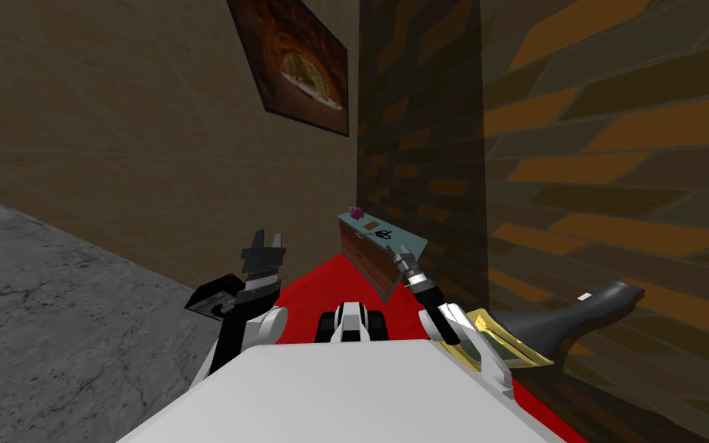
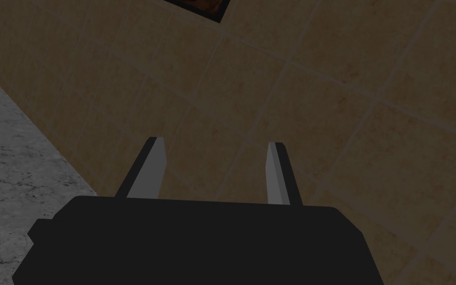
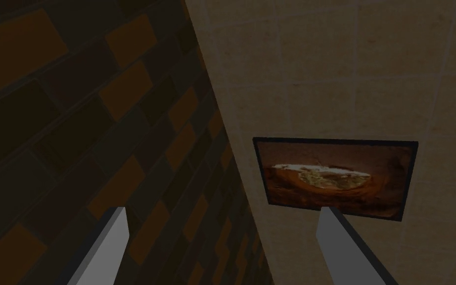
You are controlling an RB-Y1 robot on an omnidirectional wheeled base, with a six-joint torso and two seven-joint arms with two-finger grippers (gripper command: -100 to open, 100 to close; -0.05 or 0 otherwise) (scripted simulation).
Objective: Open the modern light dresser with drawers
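Ahead in the head view, the dresser (image 1: 366, 258), pale-topped with brown drawer fronts, stands on a red rug (image 1: 307, 294) against the brick wall (image 1: 422, 154), scissors (image 1: 382, 234) and a small purple thing (image 1: 357, 213) on top; the right gripper (image 1: 401, 254) is at its near end, the left gripper (image 1: 262, 248) well apart. Left wrist view: fingers (image 2: 154, 170) spread, holding nothing. Right wrist view: fingers (image 3: 107, 250) likewise apart and empty.

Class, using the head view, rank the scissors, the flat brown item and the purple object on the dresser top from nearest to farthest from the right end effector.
1. Scissors, at the near end of the dresser, beside the right end effector.
2. Flat brown item, mid-top.
3. Purple object, at the far end.
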